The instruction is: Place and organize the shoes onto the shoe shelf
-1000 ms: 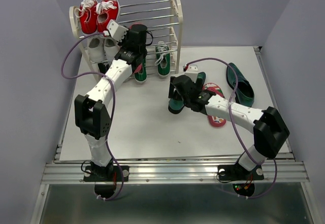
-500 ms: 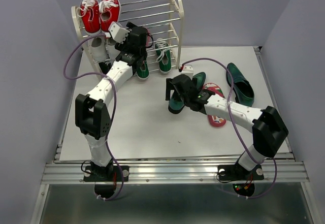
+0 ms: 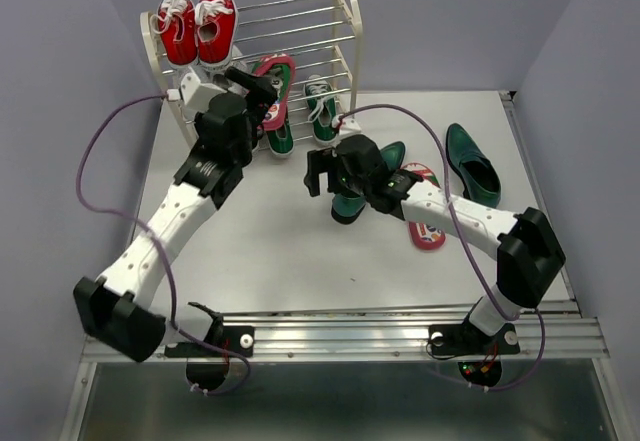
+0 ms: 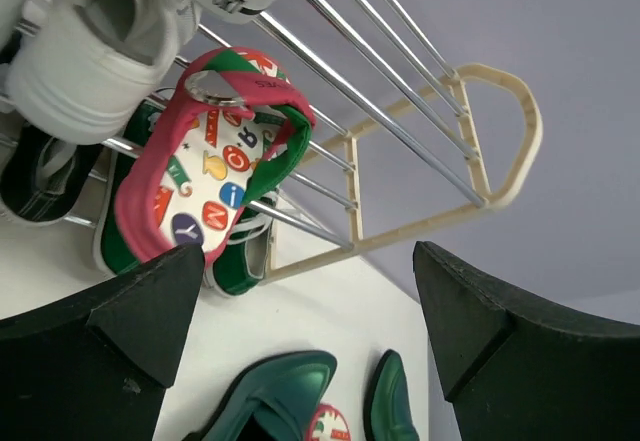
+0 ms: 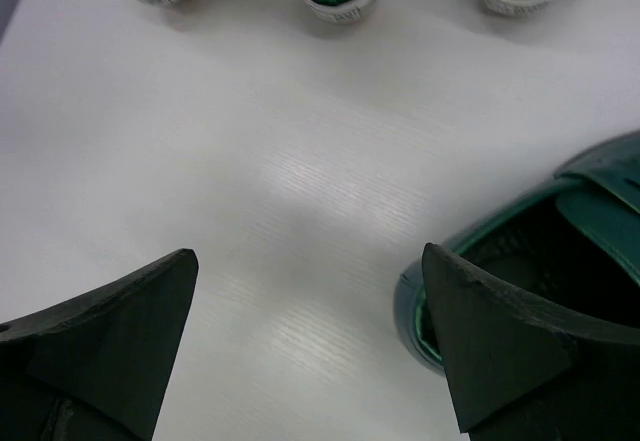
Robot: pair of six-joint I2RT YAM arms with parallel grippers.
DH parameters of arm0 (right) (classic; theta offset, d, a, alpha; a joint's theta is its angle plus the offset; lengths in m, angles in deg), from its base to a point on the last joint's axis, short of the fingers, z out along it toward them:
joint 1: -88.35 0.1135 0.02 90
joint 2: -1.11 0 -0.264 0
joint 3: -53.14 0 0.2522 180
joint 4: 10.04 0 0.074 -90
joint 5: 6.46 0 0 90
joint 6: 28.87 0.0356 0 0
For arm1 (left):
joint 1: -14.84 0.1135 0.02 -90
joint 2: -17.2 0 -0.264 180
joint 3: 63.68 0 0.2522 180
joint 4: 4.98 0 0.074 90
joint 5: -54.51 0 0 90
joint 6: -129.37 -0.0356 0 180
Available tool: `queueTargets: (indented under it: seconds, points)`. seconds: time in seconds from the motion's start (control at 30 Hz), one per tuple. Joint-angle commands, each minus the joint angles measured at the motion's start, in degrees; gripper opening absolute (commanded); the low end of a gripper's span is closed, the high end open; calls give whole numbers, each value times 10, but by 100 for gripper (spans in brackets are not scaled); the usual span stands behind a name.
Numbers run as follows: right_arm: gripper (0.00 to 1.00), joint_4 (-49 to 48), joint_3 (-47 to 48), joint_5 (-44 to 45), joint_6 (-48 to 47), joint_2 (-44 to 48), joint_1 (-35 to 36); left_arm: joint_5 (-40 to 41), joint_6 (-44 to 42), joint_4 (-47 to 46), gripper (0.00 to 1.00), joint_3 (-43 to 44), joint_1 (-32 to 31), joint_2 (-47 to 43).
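Observation:
The shoe shelf [image 3: 348, 21] stands at the back left. One red-pink flip-flop [image 3: 273, 86] leans on its middle rods, its patterned insole [image 4: 205, 176] facing my left wrist camera. My left gripper [image 3: 250, 96] is open just in front of it and holds nothing. Two green sneakers [image 3: 321, 113] sit on the bottom tier. My right gripper [image 3: 322, 169] is open over bare table, its right finger beside the heel of a dark green loafer [image 5: 570, 251]. The second loafer [image 3: 472, 166] and the second flip-flop [image 3: 426, 223] lie on the table to the right.
Red sneakers [image 3: 197, 29] occupy the top tier's left end. White sneakers [image 4: 85, 61] sit on the middle tier to the left of the flip-flop. The shelf's top and middle rods to the right [image 4: 400, 111] are bare. Grey walls close in the table on three sides.
My left gripper opened, let go of the flip-flop on the middle tier, and drew back from the shelf. The right gripper shifted slightly left, still open.

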Motion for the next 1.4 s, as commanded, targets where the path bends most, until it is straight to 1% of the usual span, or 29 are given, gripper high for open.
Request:
queueTargets:
  seconds: [0.0,0.03,0.1,0.13,0.2,0.23,0.3,0.33,0.4,0.43,0.47,0.5,0.53,0.6,0.63,0.7,0.77,0.8,1.1,1.17,1.2,1.23,1.3,1.33,1.37]
  points:
    - [100,-66,83,-83,-31,-26,2,-27,-33,25,98,-73,-4,-114]
    - [100,-65,97,-92,-33,-38,2,-33,-18,56,98,-107,-4,-151]
    - [100,-66,132,-101,-37,-81,2,-31,0,87,98,-141,-4,-187]
    - [100,-65,171,-103,-38,-97,2,-29,16,113,99,-176,-4,-222]
    - [100,-64,216,-111,-40,-146,2,-24,22,134,99,-209,-4,-257]
    - [100,-54,260,-106,-39,-162,2,-12,25,166,99,-229,-4,-286]
    - [100,-51,301,-95,-32,-191,2,-3,39,201,99,-243,-4,-312]
    - [100,-50,338,-83,-23,-217,2,10,40,229,99,-256,-4,-337]
    - [100,-49,372,-71,-1,-241,2,23,46,254,99,-271,-4,-360]
    - [100,-49,386,-51,13,-261,2,32,49,275,99,-277,-4,-382]
    - [100,-45,412,-40,29,-271,2,35,52,280,99,-281,-4,-390]
    - [100,-43,420,-26,69,-278,2,36,54,284,99,-291,-4,-400]
    - [100,-43,423,4,90,-284,2,35,54,286,99,-296,-4,-415]
    - [100,-45,434,25,124,-295,2,38,51,288,99,-303,-4,-426]
    - [100,-43,441,34,156,-300,2,40,47,290,99,-306,-3,-431]
    - [100,-28,471,61,188,-317,2,44,46,300,99,-303,-3,-433]
    - [100,-17,493,94,195,-329,7,47,39,303,99,-302,-3,-434]
    - [100,3,518,98,200,-344,7,49,38,305,99,-300,-3,-434]
    - [100,3,581,76,252,-417,7,49,18,287,99,-302,-3,-448]
    - [94,-1,569,90,267,-413,7,49,18,286,99,-306,-3,-451]
    - [82,-18,559,93,273,-408,7,50,19,285,99,-308,-3,-455]
    - [75,-29,548,98,276,-402,7,50,20,282,99,-310,-3,-457]
    - [63,-54,507,101,280,-379,7,49,18,276,99,-313,-3,-462]
    - [55,-73,494,104,284,-370,7,48,17,272,99,-314,-3,-464]
    - [51,-92,483,105,284,-362,7,48,16,270,99,-315,-4,-464]
